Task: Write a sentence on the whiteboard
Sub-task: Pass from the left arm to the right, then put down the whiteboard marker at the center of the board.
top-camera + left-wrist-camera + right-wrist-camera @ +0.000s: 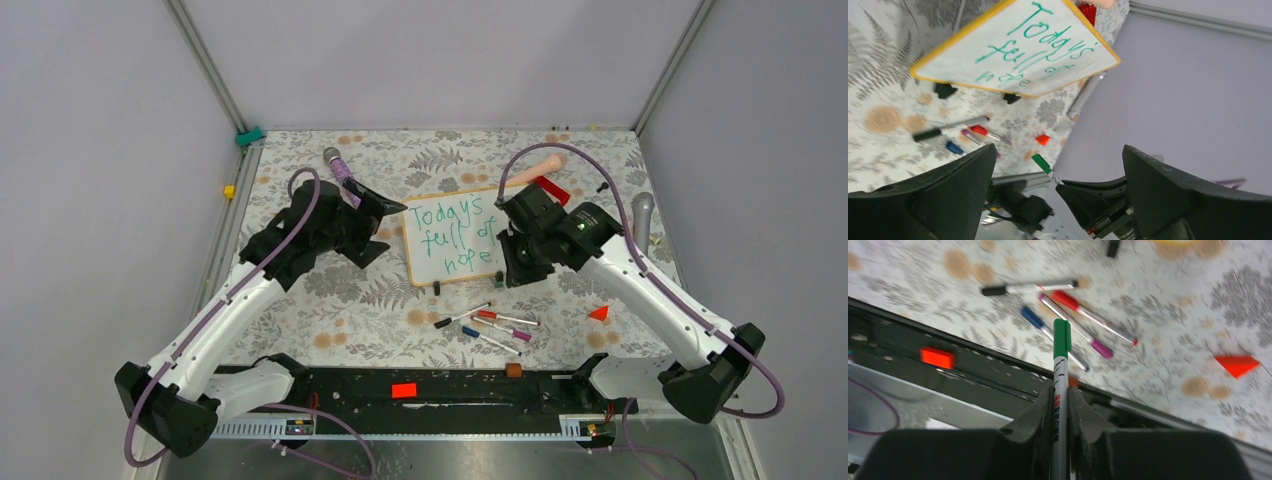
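The whiteboard point(455, 262) with its tan frame lies mid-table, and the left wrist view shows it too point(948, 55). It carries the sentence point(452, 236) in green marker, "Todays full of hope", on three lines point(1038, 45). My left gripper point(388, 226) stands open at the board's left edge, its fingers point(948, 190) wide apart with nothing between them. My right gripper point(512, 255) hovers over the board's right edge. It is shut point(1060, 396) on a green marker point(1061, 347), whose green end sticks out past the fingertips point(1042, 163).
Several loose markers point(487, 325) lie in front of the board, black, red, purple and blue point(1068, 315). A red triangular piece point(599, 313) sits to their right. A purple-handled tool point(340, 165), a pink thing, a red thing point(540, 172) and a grey tool point(642, 210) lie behind.
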### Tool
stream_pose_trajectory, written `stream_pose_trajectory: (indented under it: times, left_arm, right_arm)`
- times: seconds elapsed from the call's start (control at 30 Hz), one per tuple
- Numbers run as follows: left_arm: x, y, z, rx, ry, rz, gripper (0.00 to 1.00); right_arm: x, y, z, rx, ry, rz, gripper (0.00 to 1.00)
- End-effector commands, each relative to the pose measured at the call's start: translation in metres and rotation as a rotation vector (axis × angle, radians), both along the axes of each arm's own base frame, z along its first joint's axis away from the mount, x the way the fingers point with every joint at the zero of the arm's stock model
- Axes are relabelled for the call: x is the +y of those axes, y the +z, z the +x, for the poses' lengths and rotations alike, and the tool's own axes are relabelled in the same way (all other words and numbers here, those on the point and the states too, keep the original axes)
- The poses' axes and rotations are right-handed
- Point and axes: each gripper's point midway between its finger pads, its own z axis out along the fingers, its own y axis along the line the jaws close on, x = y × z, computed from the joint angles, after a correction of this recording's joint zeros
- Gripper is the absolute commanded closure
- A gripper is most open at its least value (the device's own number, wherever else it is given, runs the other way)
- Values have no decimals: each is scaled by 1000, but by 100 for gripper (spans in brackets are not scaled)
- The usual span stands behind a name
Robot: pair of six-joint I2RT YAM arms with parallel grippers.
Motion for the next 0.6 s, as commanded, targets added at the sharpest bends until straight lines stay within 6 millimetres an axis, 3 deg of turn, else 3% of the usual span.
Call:
stream_pose_trajectory:
  times: [0.0, 0.27, 0.57]
  left_arm:
    - [15, 18, 5, -157, -110, 202, 1]
    - [50, 16, 19, -307, -27, 386, 5]
    - [84, 21, 15, -422, 58, 501, 9]
  right_arm:
    - [-51, -30, -18, 114, -3, -273, 100]
    - [-57, -75, 2, 115, -84, -289, 100]
    - [-59, -149, 8, 168, -118, -354, 100]
